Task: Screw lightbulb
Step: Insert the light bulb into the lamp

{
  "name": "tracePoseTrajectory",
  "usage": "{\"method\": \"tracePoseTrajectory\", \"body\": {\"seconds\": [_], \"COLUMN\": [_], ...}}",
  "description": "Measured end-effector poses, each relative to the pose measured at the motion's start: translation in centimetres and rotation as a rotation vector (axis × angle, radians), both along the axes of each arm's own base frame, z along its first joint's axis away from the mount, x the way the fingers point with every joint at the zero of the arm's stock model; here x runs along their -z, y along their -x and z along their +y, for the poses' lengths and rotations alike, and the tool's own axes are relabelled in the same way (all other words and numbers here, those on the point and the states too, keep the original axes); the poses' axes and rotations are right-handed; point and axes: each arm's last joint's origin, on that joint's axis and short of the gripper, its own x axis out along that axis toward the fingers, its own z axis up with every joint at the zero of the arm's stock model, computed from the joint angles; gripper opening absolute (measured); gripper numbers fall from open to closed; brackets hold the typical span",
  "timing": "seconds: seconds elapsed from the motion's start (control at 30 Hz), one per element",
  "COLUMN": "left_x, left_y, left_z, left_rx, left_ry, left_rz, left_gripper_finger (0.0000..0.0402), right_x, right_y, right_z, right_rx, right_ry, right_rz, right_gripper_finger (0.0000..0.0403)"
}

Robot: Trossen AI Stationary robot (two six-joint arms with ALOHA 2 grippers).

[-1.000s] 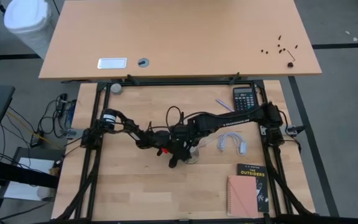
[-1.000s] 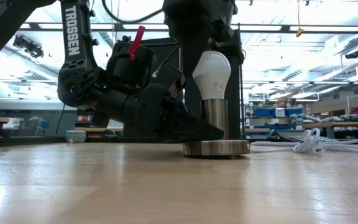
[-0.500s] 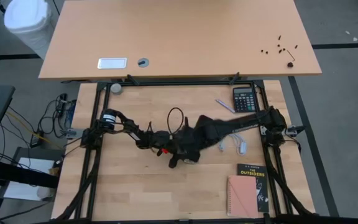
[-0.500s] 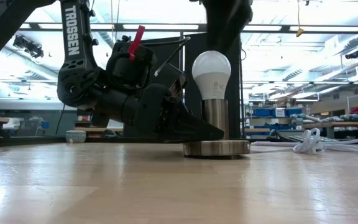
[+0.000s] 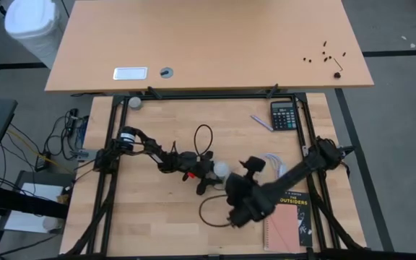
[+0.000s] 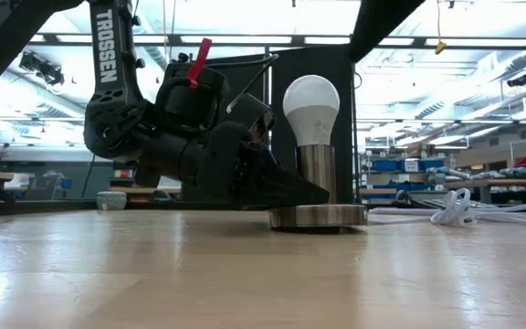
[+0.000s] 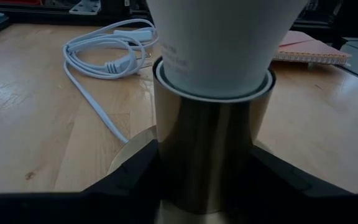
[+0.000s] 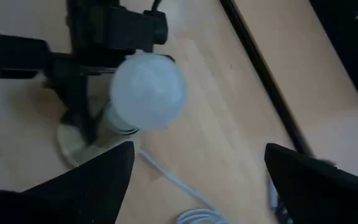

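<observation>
Right gripper (image 5: pixel 231 189) now off smooth pear-shaped lightbulb (image 6: pixel 310 111)

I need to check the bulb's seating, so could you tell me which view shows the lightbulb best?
The low view: the lightbulb stands upright, whole, in its socket. The left wrist view shows only its neck, the right wrist view its dome from above, the high view a small white dot.

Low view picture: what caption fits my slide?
White lightbulb stands upright in its metal socket, steadied by the left gripper.
</observation>
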Motion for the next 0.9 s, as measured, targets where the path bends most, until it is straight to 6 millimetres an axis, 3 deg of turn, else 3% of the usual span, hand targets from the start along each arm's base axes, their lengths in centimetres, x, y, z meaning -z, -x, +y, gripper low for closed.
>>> {"method": "tracePoseTrajectory", "body": {"seconds": [0.2,0.37,0.6,0.73,0.9], "left_x": [0.0,0.0,0.0,0.1,0.1], "left_y": [0.0,0.0,0.0,0.0,0.0], "left_z": [0.0,0.0,-0.1,-0.1,-0.1], "left_rx": [-0.001,0.011,0.048,0.067,0.072], "left_ry": [0.004,-0.032,-0.084,-0.103,-0.105], "left_rz": [-0.005,-0.012,-0.022,-0.026,-0.023], "left_gripper_finger": [0.0198,0.0198,0.0198,0.0198,0.0198], "right_x": [0.5,4.2,11.4,13.4,15.0], "right_y": [2.0,3.4,4.6,4.9,5.0], "right_z": [2.8,4.1,3.3,2.8,1.9], "right_rx": [0.008,0.024,0.089,0.087,0.098], "right_ry": [0.02,0.045,-0.029,-0.022,-0.023], "right_rz": [-0.159,-0.36,-0.587,-0.781,-0.833], "right_gripper_finger": [0.0374,0.0375,0.0374,0.0374,0.0374]}}
